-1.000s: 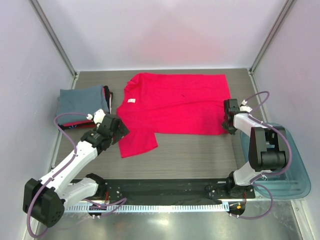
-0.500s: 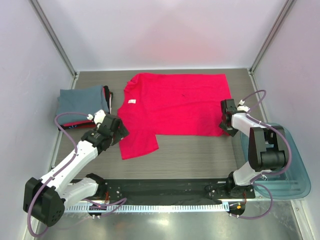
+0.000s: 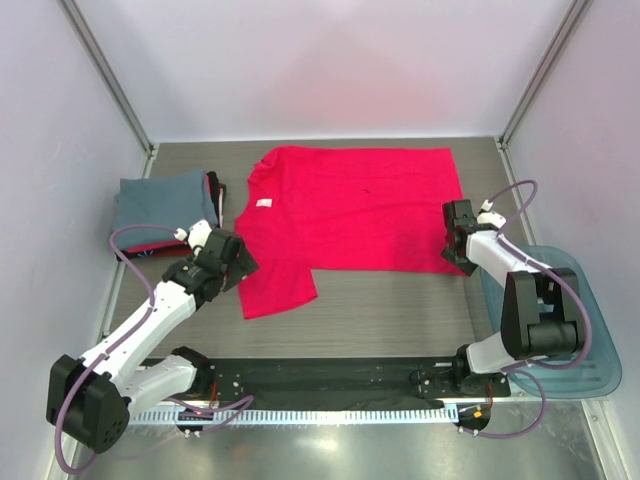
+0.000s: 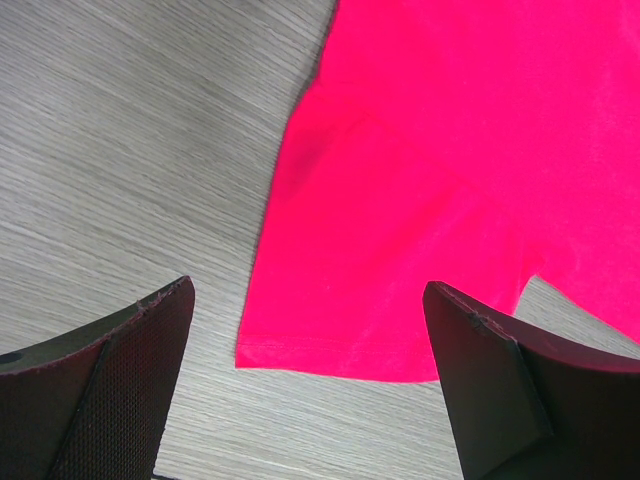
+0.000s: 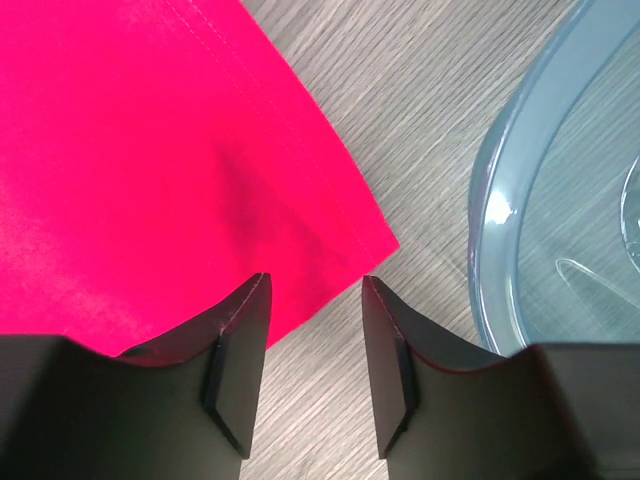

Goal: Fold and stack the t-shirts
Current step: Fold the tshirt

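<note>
The red-pink t-shirt point(image 3: 350, 205) lies flat mid-table, with the folded stack point(image 3: 165, 200) just to its left. The left gripper point(image 4: 308, 290) hangs wide open and empty over the sleeve hem, while the right gripper point(image 5: 315, 282) has its jaws narrowly parted over the bottom corner beside the teal tub point(image 3: 585, 330), pinching nothing I can see. I'd have both bite right at the edges before lifting; the white neck label point(image 3: 263, 203) is too small to read.
</note>
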You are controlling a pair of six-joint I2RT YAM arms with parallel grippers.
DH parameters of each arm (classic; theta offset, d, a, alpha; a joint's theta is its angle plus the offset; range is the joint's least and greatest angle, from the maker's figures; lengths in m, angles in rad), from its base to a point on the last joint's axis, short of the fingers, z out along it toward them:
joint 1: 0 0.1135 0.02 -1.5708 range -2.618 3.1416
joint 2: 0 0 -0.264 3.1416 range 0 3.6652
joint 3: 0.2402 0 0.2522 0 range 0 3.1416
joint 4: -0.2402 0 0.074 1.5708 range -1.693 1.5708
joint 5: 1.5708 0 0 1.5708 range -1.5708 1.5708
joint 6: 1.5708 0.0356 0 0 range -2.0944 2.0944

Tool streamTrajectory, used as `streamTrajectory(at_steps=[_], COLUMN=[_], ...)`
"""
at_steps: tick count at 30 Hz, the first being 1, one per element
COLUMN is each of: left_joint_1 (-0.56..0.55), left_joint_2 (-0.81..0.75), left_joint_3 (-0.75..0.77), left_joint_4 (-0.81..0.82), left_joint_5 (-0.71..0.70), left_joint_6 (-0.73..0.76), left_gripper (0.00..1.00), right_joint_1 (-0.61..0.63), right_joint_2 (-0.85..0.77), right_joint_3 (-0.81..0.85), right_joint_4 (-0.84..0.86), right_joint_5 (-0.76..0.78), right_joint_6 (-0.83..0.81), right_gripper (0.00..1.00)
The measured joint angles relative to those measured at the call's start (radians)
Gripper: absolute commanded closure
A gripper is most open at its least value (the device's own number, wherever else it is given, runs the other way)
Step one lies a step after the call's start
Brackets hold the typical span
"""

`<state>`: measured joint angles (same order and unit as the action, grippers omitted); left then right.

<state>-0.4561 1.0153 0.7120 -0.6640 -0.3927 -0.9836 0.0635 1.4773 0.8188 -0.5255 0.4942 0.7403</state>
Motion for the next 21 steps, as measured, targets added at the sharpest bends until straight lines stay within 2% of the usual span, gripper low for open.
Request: streamTrajectory(at_steps=[4, 7, 13, 16, 18, 21], left_joint_1=[0.0, 0.0, 0.0, 0.0, 0.0, 0.0], left_joint_2=[0.0, 0.001, 0.004, 0.005, 0.005, 0.005], left_joint_3=[0.0, 0.0, 0.0, 0.0, 0.0, 0.0], left_joint_4=[0.0, 0.001, 0.001, 0.001, 0.001, 0.0], left_joint_5=[0.001, 0.002, 0.009, 0.01, 0.01, 0.011], left_joint_6=[0.001, 0.001, 0.002, 0.006, 0.014, 0.022], left_gripper=[0.04, 0.04, 0.04, 0.04, 0.04, 0.04], right_joint_1=[0.006, 0.009, 0.013, 0.013, 0.016, 0.019], right_joint_2=[-0.007, -0.001, 0.061, 0.071, 0.079, 0.081], right_joint_3=[-0.002, -0.007, -0.015, -0.013, -0.007, -0.006], right_joint_4=[-0.006, -0.007, 0.018, 0.038, 0.049, 0.055], right_joint_5=[0.004, 0.006, 0.011, 0.013, 0.014, 0.012], right_joint_6=[0.0, 0.001, 0.006, 0.009, 0.012, 0.018], right_gripper=[0.55, 0.53, 0.53, 0.68, 0.81, 0.83])
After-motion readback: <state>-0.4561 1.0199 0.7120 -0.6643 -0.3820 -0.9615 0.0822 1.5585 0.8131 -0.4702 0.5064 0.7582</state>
